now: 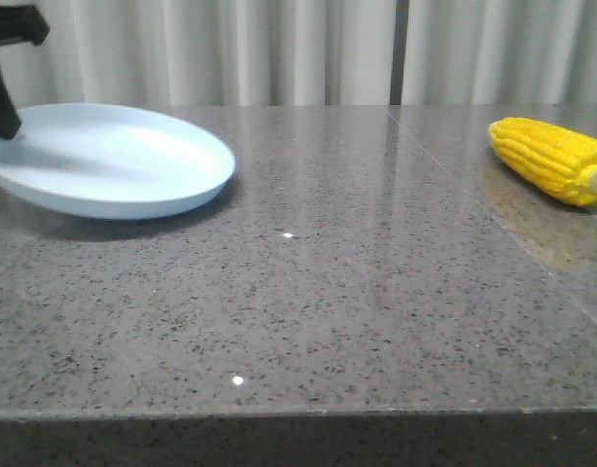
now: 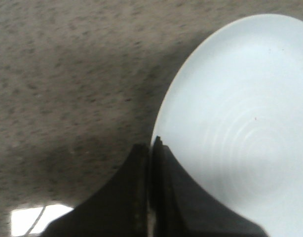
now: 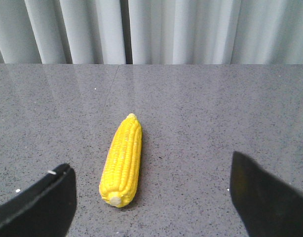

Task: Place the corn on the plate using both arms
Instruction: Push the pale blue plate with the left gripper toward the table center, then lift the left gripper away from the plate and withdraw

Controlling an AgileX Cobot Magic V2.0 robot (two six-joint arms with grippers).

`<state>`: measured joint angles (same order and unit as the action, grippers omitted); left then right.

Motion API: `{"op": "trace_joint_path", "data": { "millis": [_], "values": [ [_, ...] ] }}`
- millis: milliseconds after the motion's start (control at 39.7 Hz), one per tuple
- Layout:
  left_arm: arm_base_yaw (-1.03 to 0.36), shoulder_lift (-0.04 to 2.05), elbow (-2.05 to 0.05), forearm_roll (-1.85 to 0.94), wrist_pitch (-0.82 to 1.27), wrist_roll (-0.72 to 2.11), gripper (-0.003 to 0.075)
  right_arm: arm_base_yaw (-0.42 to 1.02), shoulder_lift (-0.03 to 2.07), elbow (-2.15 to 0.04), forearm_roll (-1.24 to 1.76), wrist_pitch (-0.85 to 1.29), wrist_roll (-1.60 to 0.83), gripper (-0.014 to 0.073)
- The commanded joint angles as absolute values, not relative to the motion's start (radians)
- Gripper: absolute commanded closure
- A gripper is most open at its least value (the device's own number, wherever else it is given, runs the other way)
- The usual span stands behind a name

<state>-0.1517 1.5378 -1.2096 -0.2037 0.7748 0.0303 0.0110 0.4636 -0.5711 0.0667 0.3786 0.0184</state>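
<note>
Front view first: the corn (image 1: 551,159) lies flat near the far right corner of the surface (image 1: 308,292), well apart from the plate (image 1: 109,161), which sits toward the far left edge. My left gripper (image 1: 2,68) barely pokes in above the plate's far rim.

Left wrist view: my left jaws are pressed together with the plate's rim (image 2: 164,116) between them. They're gripping it.

Right wrist view: my right gripper (image 3: 151,190) is spread wide, jaws either side of the corn (image 3: 123,160) but not touching it, the stub end closest to the camera.

It's bright yellow with neat kernel rows and a pale stub. Looks like hard, light plastic to me, a bit slick and prone to rolling, so I'd pinch it across the fat middle.
</note>
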Motion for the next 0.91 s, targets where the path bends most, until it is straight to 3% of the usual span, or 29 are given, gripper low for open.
{"op": "trace_joint_path", "data": {
  "millis": [0, 428, 529, 655, 731, 781, 882],
  "values": [
    [-0.21, 1.504, -1.293, -0.298, 0.774, 0.028, 0.0741, 0.006, 0.475, -0.606, 0.072, 0.304, 0.007, -0.0059],
    [-0.362, 1.66, -1.308, -0.389, 0.693, 0.02, 0.0714, 0.006, 0.475, -0.606, 0.072, 0.304, 0.007, -0.0059],
    [-0.364, 1.669, -1.308, -0.389, 0.691, 0.02, 0.0587, 0.006, 0.475, -0.606, 0.072, 0.304, 0.007, -0.0059],
    [-0.364, 1.663, -1.31, -0.383, 0.689, 0.029, 0.0325, 0.006, 0.475, -0.606, 0.072, 0.304, 0.007, -0.0059],
    [-0.356, 1.634, -1.31, -0.35, 0.677, 0.029, 0.0225, 0.006, 0.475, -0.606, 0.072, 0.304, 0.007, -0.0059],
    [-0.342, 1.605, -1.31, -0.323, 0.673, 0.017, 0.0222, 0.006, 0.475, -0.606, 0.072, 0.304, 0.007, -0.0059],
    [-0.299, 1.538, -1.31, -0.256, 0.684, -0.018, 0.0339, 0.006, 0.475, -0.606, 0.072, 0.304, 0.007, -0.0059]
  ]
}}
